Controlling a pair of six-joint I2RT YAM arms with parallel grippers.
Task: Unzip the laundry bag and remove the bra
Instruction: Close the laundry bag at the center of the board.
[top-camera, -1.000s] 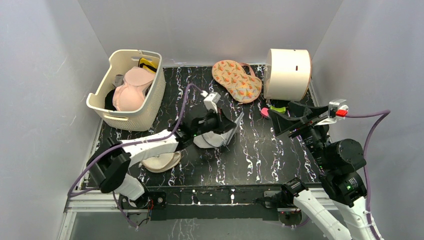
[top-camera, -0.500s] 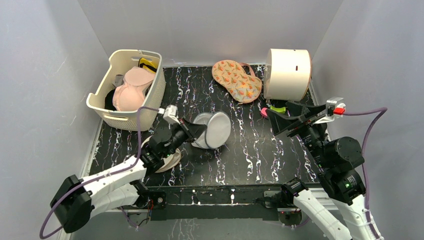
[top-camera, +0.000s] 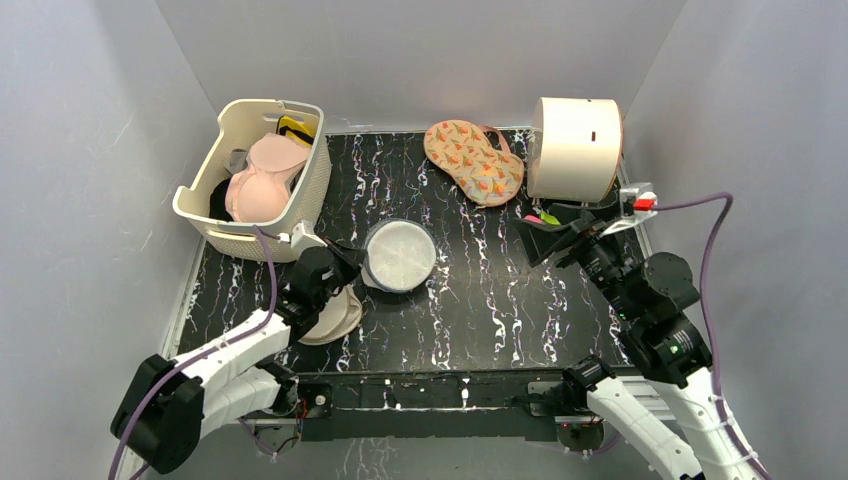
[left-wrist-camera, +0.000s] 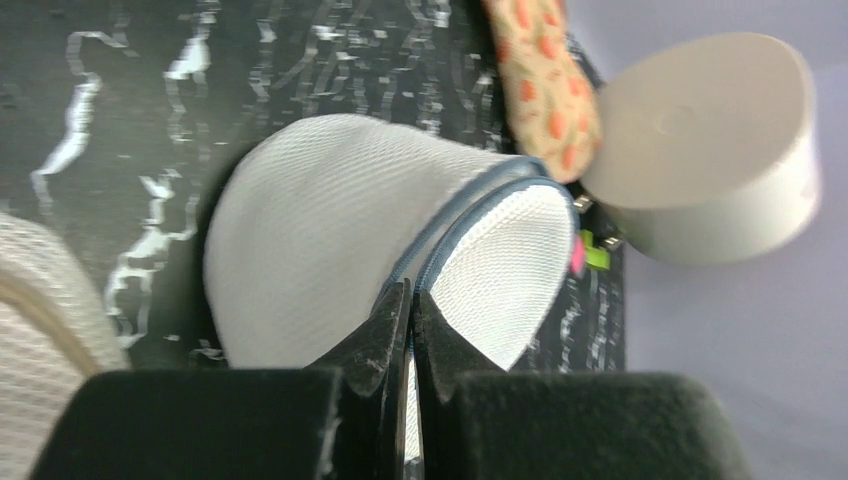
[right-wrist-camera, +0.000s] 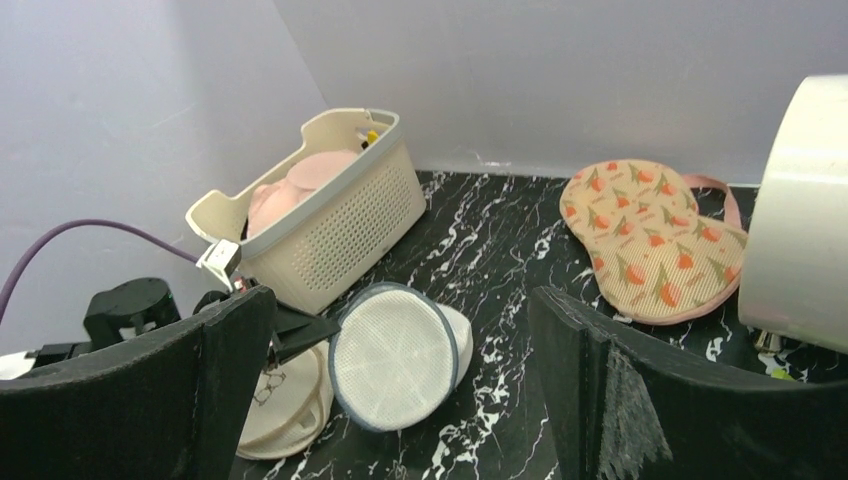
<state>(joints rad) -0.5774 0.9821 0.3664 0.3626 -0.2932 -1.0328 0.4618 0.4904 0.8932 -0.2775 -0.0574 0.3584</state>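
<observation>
The laundry bag (top-camera: 400, 255) is a round white mesh pouch with a grey zipper rim (left-wrist-camera: 450, 230), resting tilted on the black marble table (top-camera: 500, 300). It looks zipped, so its inside is hidden. My left gripper (top-camera: 350, 263) is shut on the zipper rim at the bag's left edge, as the left wrist view (left-wrist-camera: 411, 295) shows. A pinkish-beige bra (top-camera: 262, 182) with a yellow part lies in the basket (top-camera: 300, 215). My right gripper (top-camera: 565, 232) is open and empty, well right of the bag (right-wrist-camera: 395, 355).
A beige round pouch (top-camera: 325, 320) lies under my left arm. The cream basket also holds a black garment (top-camera: 215, 205). A tulip-patterned item (top-camera: 475, 160) and a white cylinder (top-camera: 575, 148) sit at the back right, with pink and green clips (top-camera: 545, 215) beside them.
My left arm has drawn back to the left, dragging the laundry bag with it, and the bag's flat face now points up. My right gripper has moved slightly left.
</observation>
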